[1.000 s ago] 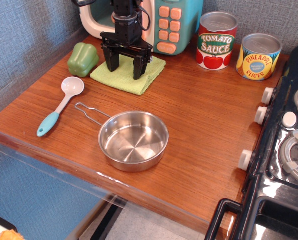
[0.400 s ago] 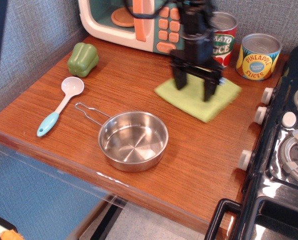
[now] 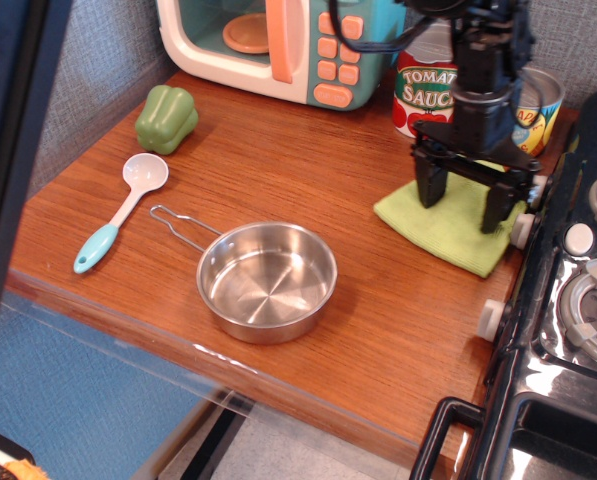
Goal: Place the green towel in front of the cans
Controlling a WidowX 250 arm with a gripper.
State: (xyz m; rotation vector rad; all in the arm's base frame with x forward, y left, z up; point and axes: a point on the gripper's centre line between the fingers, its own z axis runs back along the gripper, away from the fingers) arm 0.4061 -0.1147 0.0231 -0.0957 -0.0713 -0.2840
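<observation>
The green towel lies flat on the wooden counter at the right, close to the stove's edge. My gripper stands upright over it, jaws spread wide, with both fingertips resting on the cloth. The red-and-white Tomato Sauce can stands just behind the towel. The yellow-and-blue Pineapple Slices can stands to its right and is mostly hidden by my arm. The towel sits in front of both cans, slightly skewed.
A steel pan with a wire handle sits mid-counter. A teal-handled white spoon and a green toy pepper lie at the left. A toy microwave stands at the back. A black toy stove with white knobs borders the right.
My gripper has slid the towel from in front of the microwave, rightwards across the counter, to a spot in front of the cans by the stove. The jaws stayed spread.
</observation>
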